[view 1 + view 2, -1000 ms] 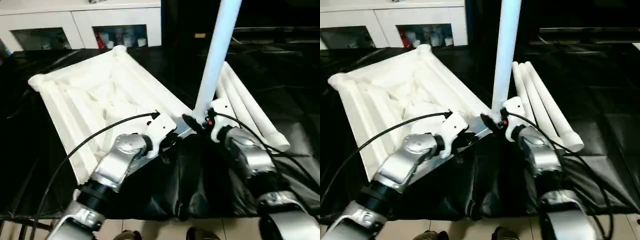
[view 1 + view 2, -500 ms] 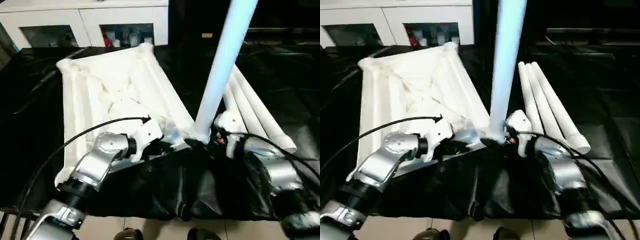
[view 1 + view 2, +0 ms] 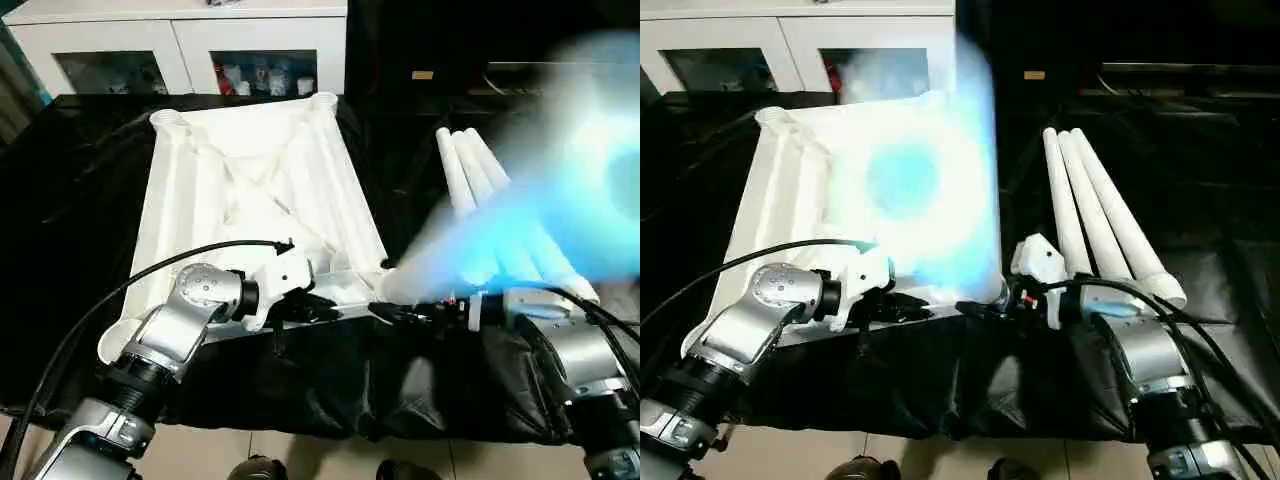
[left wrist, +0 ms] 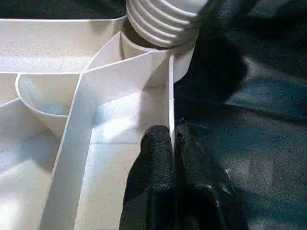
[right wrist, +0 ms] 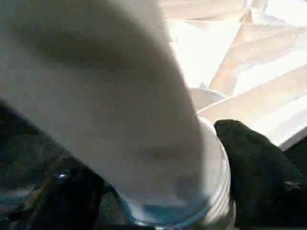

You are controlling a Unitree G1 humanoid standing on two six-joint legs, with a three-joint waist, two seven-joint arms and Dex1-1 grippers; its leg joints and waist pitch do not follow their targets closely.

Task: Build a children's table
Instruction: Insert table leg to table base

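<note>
The white tabletop [image 3: 250,180] lies upside down on the black cover, ribbed underside up. My left gripper [image 3: 318,306] is shut on the thin rim wall at its near right corner, and the fingers [image 4: 158,153] pinch that wall. One white leg [image 3: 520,230] leans steeply toward the camera. Its threaded end [image 4: 160,21] sits at the corner socket. My right gripper [image 3: 395,310] is closed around the base of that leg, with black fingers [image 5: 259,167] on either side. Three more legs [image 3: 1090,210] lie side by side to the right.
A white cabinet [image 3: 180,40] with glass doors stands behind the work surface. The black cover [image 3: 400,390] hangs in folds over the near edge, with floor tiles below. Black cables run along both forearms.
The held leg has tipped from upright to a steep lean toward the camera. The tabletop's far end has swung to the right, so it lies straighter. The camera has also shifted.
</note>
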